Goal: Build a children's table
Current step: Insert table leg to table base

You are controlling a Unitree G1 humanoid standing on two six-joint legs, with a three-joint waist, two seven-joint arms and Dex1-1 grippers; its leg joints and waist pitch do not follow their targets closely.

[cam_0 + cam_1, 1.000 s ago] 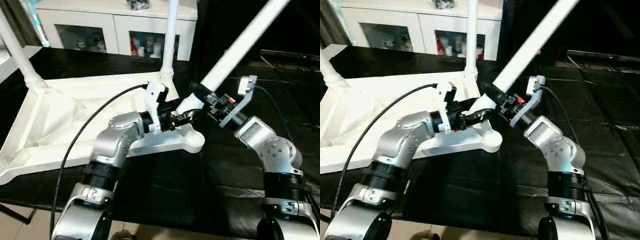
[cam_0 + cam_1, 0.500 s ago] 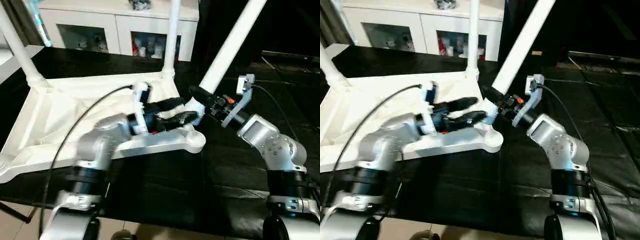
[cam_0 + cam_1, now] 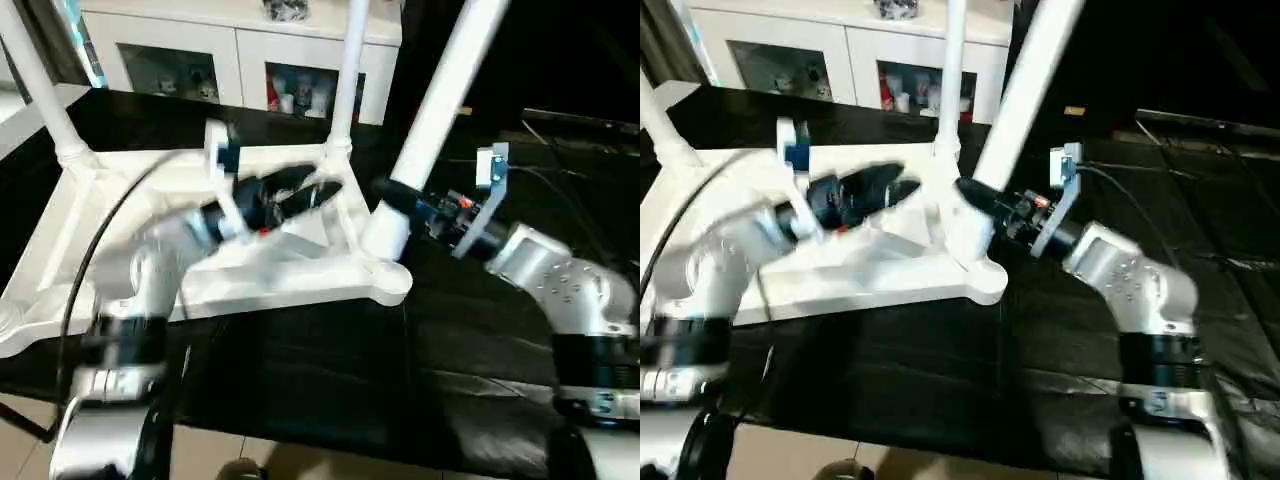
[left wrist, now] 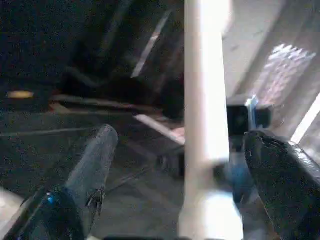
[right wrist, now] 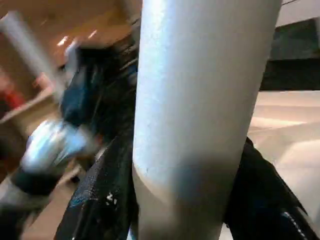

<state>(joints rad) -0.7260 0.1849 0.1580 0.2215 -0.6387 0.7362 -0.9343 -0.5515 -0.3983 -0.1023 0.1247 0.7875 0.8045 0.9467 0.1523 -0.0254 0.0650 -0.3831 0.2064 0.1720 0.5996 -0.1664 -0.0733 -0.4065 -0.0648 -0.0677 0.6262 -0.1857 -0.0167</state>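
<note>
Right claw [image 3: 385, 205] clamped on leg [image 3: 440, 95] above corner socket [image 3: 385, 280]. Left claw [image 3: 305, 190] wide, empty. Seemingly unseated, so could tip or jam.

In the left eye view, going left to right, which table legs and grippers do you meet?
Far-left leg → left gripper, fingers open and holding nothing → back leg → leg held over the near corner socket → right gripper, fingers closed around that leg.
</note>
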